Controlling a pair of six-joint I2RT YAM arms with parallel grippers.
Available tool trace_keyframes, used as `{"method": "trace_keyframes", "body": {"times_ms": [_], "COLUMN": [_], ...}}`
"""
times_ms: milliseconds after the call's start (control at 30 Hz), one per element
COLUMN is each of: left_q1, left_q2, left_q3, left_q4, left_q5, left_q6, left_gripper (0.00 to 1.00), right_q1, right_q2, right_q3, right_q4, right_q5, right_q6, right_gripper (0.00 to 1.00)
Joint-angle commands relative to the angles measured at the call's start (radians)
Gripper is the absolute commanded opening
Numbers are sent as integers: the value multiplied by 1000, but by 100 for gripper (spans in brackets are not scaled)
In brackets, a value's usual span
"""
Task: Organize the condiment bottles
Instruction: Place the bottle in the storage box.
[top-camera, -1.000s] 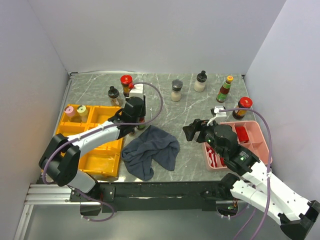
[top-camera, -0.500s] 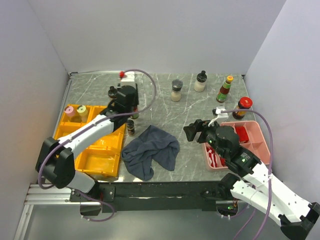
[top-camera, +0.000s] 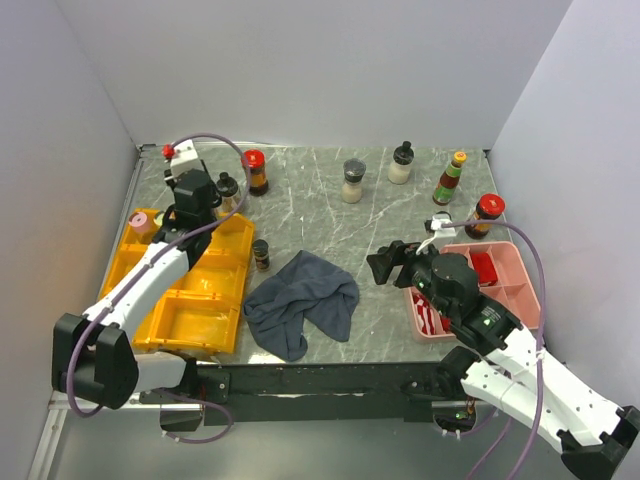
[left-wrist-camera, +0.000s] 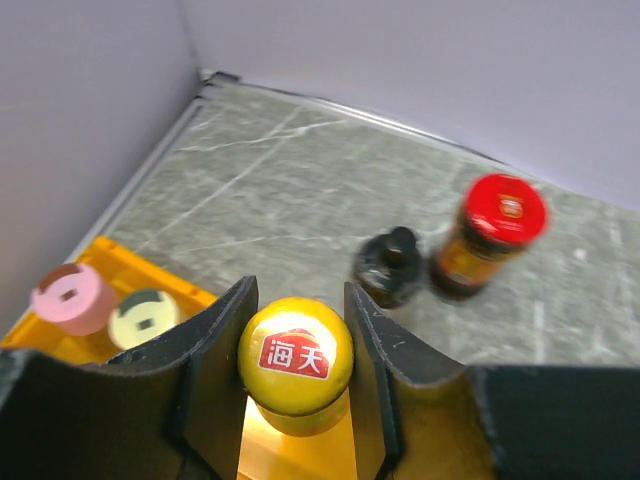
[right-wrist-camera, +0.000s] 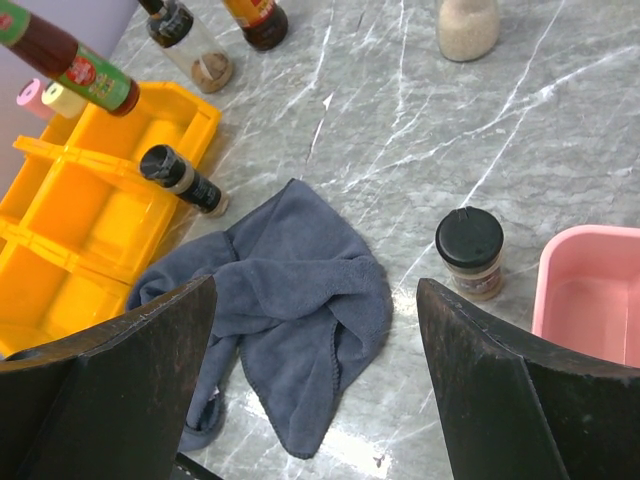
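My left gripper (top-camera: 188, 212) is shut on a yellow-capped sauce bottle (left-wrist-camera: 296, 357) and holds it upright over the back of the yellow tray (top-camera: 190, 300). Pink-capped (left-wrist-camera: 72, 297) and pale-green-capped (left-wrist-camera: 145, 317) jars stand in the tray's back-left compartment. A black-capped bottle (left-wrist-camera: 390, 265) and a red-capped jar (left-wrist-camera: 490, 232) stand on the table beyond. My right gripper (top-camera: 385, 262) is open and empty, hovering to the right of the grey cloth (right-wrist-camera: 290, 290). A black-capped jar (right-wrist-camera: 470, 250) stands to its right. Another black-capped jar (right-wrist-camera: 182, 180) stands by the yellow tray.
Along the back stand a grey-capped jar (top-camera: 353, 181), a black-capped jar (top-camera: 402, 162), an orange-capped sauce bottle (top-camera: 449, 178) and a red-capped jar (top-camera: 487, 214). A pink tray (top-camera: 500, 285) holding red items sits at the right. Walls close three sides.
My left gripper has swung left and back, from beside the cloth to above the yellow tray's back compartments. The right arm has not moved.
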Motion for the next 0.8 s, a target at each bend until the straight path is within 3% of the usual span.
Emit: {"method": "trace_keyframes", "body": {"times_ms": [0, 467, 767], "left_q1": [48, 109, 109], "left_q2": [-14, 64, 109], "left_q3": [-1, -119, -99], "left_q4": [157, 246, 231], "left_q5": [-22, -21, -60], "left_q6": [-8, -68, -68], "left_gripper": [1, 5, 47], "right_q1": [3, 3, 3], "right_q2": [-27, -24, -9], "right_q3": [1, -1, 9], "right_q4": [29, 29, 32], "right_q5": [2, -8, -7], "right_q6": [-12, -12, -17], "right_gripper": [89, 90, 93]}}
